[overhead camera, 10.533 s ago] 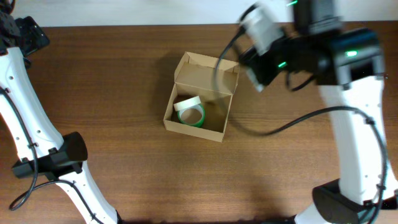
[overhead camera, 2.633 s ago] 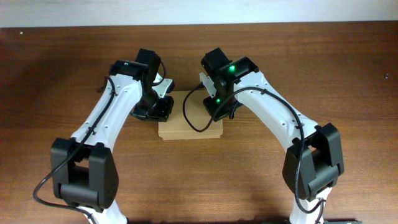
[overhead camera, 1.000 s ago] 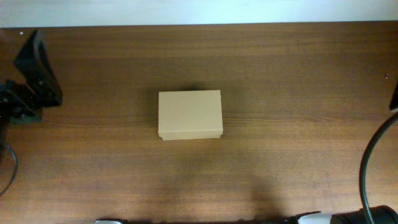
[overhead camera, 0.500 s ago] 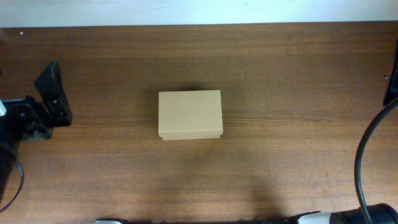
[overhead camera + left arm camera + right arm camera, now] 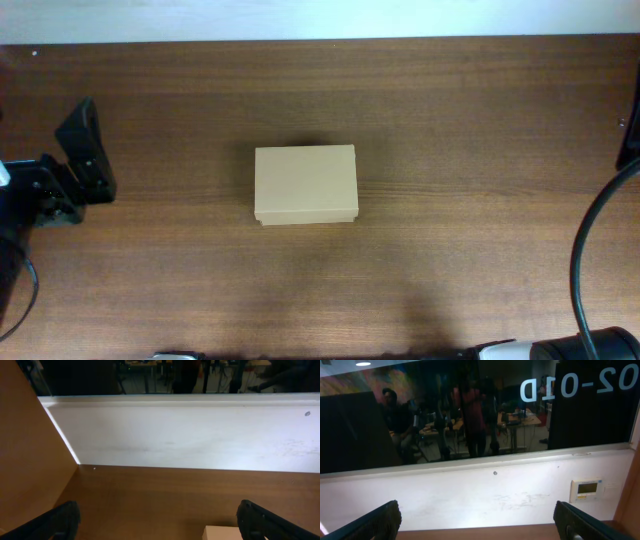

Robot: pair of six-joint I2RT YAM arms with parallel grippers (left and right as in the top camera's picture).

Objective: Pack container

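The container (image 5: 305, 185), a plain tan cardboard box, sits in the middle of the wooden table with its flap lid down. Its contents are hidden. My left gripper (image 5: 80, 140) is far to the left of it at the table's left edge. In the left wrist view the left gripper (image 5: 160, 527) is open with nothing between its fingers (image 5: 60, 521), and a corner of the container (image 5: 220, 534) shows low at the right. My right gripper (image 5: 480, 527) is open and empty too, facing the back wall. Overhead, only a dark sliver of it (image 5: 631, 140) shows at the right edge.
A white wall (image 5: 180, 435) with a dark window above it runs along the table's far edge. A wall panel (image 5: 589, 488) sits at the right. The right arm's black cable (image 5: 583, 265) curves over the table's near right corner.
Over the last second the left gripper has moved a little right and toward me, then stayed still. The container has not moved.
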